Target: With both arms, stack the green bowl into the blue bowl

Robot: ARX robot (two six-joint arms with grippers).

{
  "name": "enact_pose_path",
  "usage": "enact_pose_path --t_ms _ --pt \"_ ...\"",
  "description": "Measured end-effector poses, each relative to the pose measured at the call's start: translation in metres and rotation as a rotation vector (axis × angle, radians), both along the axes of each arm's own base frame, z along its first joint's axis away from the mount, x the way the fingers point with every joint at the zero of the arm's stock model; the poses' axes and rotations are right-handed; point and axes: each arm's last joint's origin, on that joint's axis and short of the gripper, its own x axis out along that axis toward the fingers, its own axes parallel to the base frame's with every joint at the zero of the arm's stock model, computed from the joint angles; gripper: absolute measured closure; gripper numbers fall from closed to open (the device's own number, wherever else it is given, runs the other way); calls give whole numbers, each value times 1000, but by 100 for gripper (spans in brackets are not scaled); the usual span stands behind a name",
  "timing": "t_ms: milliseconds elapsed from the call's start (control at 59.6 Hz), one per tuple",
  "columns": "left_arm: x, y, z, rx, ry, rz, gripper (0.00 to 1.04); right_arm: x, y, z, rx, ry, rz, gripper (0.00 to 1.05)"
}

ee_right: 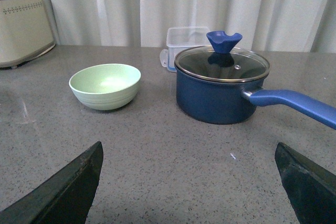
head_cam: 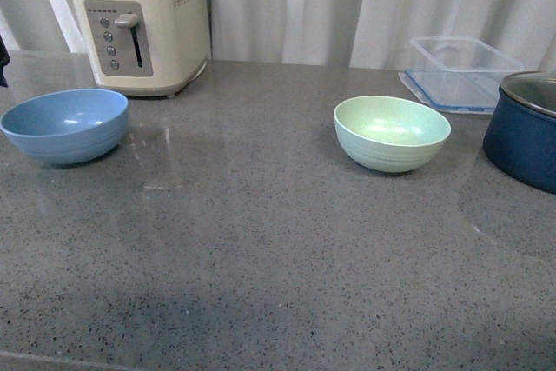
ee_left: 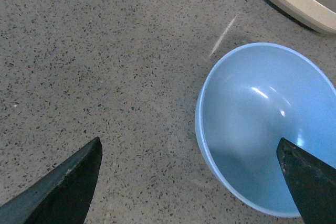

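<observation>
Grey counter (head_cam: pixel 261 284) fills the foreground, toaster (head_cam: pixel 143 28) far left, pot (head_cam: pixel 526 128) far right. Blue bowl (head_cam: pixel 65 125) sits beside the toaster, green bowl (head_cam: pixel 392 132) well apart, near the pot. Left gripper (ee_left: pixel 189 141) and right gripper (ee_right: pixel 189 145) both gape empty. A clumsy rim pinch could tip the green bowl or bump the pot.

Blue bowl (head_cam: pixel 65 123): light sky-blue, faint ridges.
Green bowl (head_cam: pixel 392 130): pale mint, faint ridges.
Tabletop (head_cam: pixel 261 241): grey, dark-speckled.
Toaster (head_cam: pixel 143 28): cream, grey panel.
Pot (ee_right: pixel 210 98): navy, brighter blue handle.
</observation>
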Motion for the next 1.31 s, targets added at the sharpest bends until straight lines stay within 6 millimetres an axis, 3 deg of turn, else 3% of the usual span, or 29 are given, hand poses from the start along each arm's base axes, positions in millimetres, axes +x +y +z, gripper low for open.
enact_pose_path --t_ms 285,570,1157,1308 --pt "26 8 -33 -73 61 19 7 0 0 0 0 0 0 10" --pt "38 7 -43 -80 82 22 8 0 0 0 0 0 0 10" --pt "42 3 -45 -86 101 1 100 0 0 0 0 0 0 10" --pt "40 -8 -33 -100 81 -30 101 0 0 0 0 0 0 10"
